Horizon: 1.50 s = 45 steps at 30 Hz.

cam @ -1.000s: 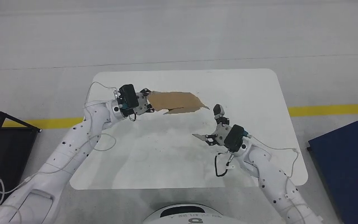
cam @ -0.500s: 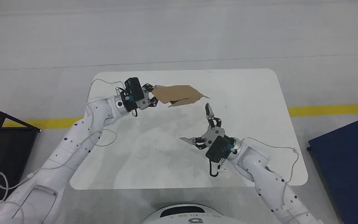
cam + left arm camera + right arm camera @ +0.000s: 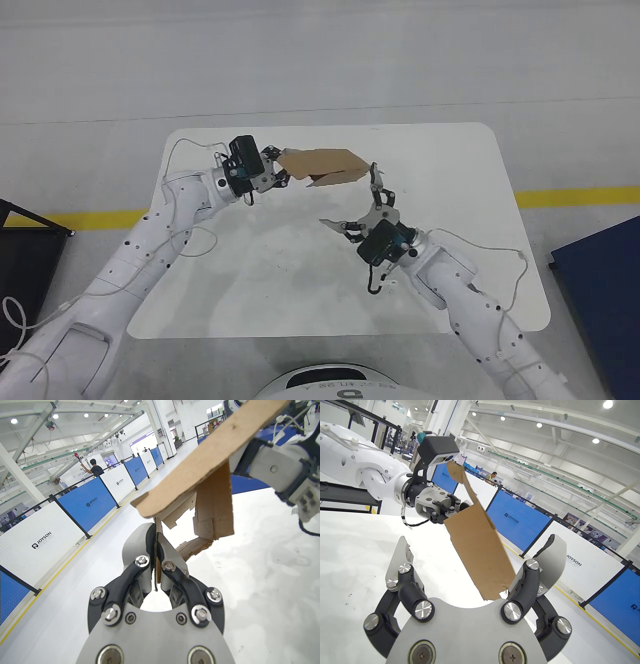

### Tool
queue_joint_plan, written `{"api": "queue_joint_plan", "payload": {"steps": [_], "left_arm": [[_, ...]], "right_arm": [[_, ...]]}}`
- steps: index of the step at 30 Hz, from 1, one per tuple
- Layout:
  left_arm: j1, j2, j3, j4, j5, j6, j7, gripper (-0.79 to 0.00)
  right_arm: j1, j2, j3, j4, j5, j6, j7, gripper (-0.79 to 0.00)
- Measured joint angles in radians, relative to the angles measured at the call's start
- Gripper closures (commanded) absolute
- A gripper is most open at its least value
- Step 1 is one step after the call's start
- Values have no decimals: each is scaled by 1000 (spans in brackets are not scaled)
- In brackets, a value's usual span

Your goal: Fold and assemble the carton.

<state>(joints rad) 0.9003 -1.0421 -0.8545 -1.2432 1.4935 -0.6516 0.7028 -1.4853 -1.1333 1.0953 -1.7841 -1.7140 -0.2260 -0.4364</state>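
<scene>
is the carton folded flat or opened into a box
Neither: partly opened. The carton shows panels bent at different angles, no closed box shape; the left pincer is shut on one edge.

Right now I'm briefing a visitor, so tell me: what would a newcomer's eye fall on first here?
A brown carton, partly opened, is held up over the far side of the white table. The left gripper is shut on one end of it, and the right gripper stands wide open at the other end.
</scene>
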Motion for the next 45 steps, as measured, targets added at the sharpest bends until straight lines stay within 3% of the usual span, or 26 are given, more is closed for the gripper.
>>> {"api": "queue_joint_plan", "payload": {"steps": [7, 14, 27, 34, 38, 45], "left_arm": [[-6, -10, -3, 7, -16, -3, -3, 0], [-6, -21, -5, 19, -62, -25, 20, 0], [-3, -28, -24, 45, -59, -57, 56, 0], [4, -34, -24, 45, -68, -79, 71, 0], [5, -37, -25, 61, -80, -111, 93, 0], [6, -32, -47, 86, -97, -212, 185, 0]], "right_arm": [[74, -13, -84, 68, -25, -96, 19, -785], [113, -28, -146, 118, -41, -109, 48, -785], [28, -8, -52, 16, -51, -43, -13, -785], [71, -21, -115, 49, -73, -78, 35, -785], [59, -18, -96, 44, -40, -74, -35, -785], [-55, 17, 65, 40, 79, -162, -321, -785]]}}
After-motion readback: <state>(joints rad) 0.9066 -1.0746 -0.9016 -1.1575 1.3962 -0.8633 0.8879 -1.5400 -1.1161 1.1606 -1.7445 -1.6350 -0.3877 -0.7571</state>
